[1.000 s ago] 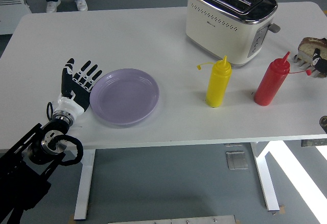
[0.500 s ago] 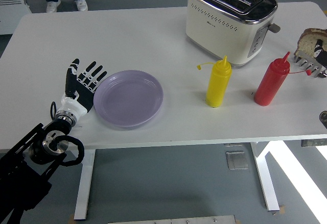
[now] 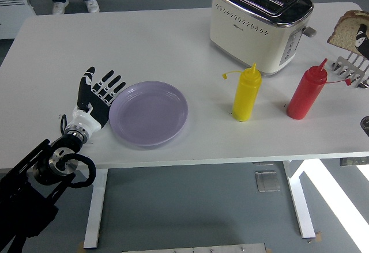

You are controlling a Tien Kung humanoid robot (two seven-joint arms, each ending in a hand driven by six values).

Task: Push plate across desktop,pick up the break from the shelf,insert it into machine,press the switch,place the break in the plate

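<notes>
Left hand (image 3: 99, 94), fingers spread flat and holding nothing, touches the plate (image 3: 149, 113) rim at upper left; toaster (image 3: 259, 22) sits far upper right.

This looks like a robotics lab staged as a kitchen corner. A plain white table (image 3: 144, 40) on metal legs stands on a bare grey floor (image 3: 190, 207), carrying a cream toaster (image 3: 259, 22) at 1 o'clock and two sauce bottles (image 3: 247, 94). A person's shoes (image 3: 75, 5) show at 11 o'clock.
</notes>
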